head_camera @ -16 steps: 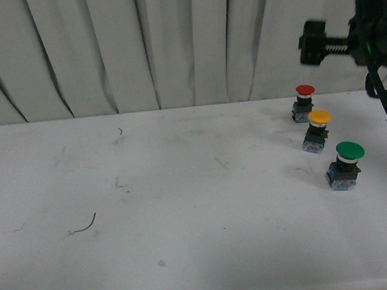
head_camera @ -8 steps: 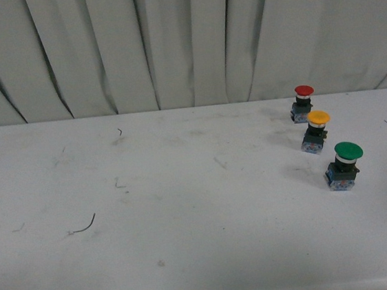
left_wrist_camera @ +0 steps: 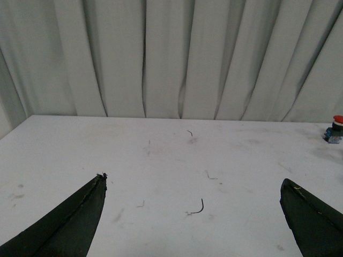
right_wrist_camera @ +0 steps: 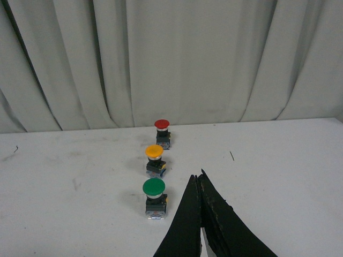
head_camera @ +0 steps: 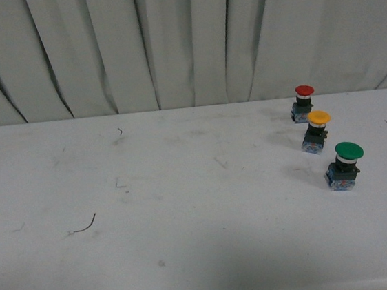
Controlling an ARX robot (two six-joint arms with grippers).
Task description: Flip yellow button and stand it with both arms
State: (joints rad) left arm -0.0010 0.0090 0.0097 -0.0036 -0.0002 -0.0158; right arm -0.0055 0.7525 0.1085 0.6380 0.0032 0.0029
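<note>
The yellow button (head_camera: pixel 319 130) stands upright on its blue-grey base, cap up, at the right of the white table (head_camera: pixel 188 222), between a red-capped button (head_camera: pixel 304 101) and a larger green-capped button (head_camera: pixel 346 164). Neither arm shows in the front view. In the right wrist view the yellow button (right_wrist_camera: pixel 155 159) stands in the same row, and my right gripper (right_wrist_camera: pixel 197 179) is shut and empty, apart from it, to the right of the green button (right_wrist_camera: pixel 154 197). My left gripper (left_wrist_camera: pixel 193 184) is open and empty over the table's left part.
A grey pleated curtain (head_camera: pixel 169 43) hangs behind the table. A small curved wire scrap (head_camera: pixel 84 226) lies front left; it also shows in the left wrist view (left_wrist_camera: pixel 197 208). The red button (left_wrist_camera: pixel 335 128) shows at that view's far right edge.
Two seconds ago the right arm was in the front view's upper right, above the buttons. It has left that view. The three buttons have not moved.
</note>
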